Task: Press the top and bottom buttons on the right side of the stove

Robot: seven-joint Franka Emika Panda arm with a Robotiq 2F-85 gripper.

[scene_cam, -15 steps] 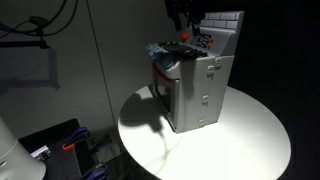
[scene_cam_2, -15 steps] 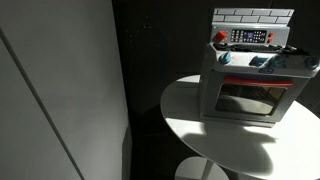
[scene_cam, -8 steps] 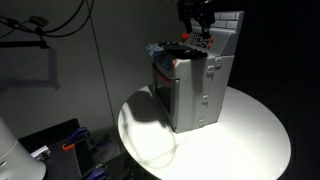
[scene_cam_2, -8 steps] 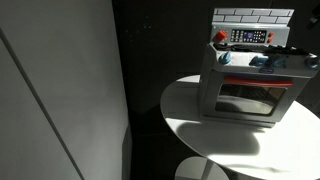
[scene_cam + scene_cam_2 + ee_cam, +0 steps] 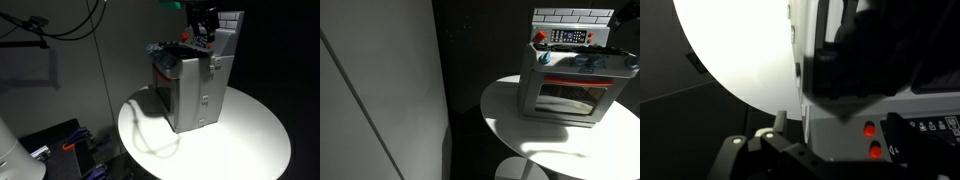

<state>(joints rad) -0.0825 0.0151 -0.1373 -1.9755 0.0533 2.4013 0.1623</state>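
The stove [image 5: 195,90] is a small grey box on a round white table [image 5: 250,140]; it also shows in the other exterior view as the stove [image 5: 570,85], with a tiled back panel and a front door. On its lit side wall sit several small raised pieces, spread from top to bottom. My gripper [image 5: 205,20] hangs above the stove's top, close to the back panel. In the wrist view two red buttons [image 5: 869,129] glow one above the other on the stove's grey face, with one dark finger [image 5: 777,125] beside them. The jaws are too dark to read.
The table's rim [image 5: 500,110] drops off to a dark floor on all sides. A grey wall panel [image 5: 380,90] stands beside the table. Cables [image 5: 60,25] hang at the back, and clutter [image 5: 70,145] lies low beside the table.
The gripper has shifted sideways above the stove toward the tiled back panel over the last second. The stove has not moved.
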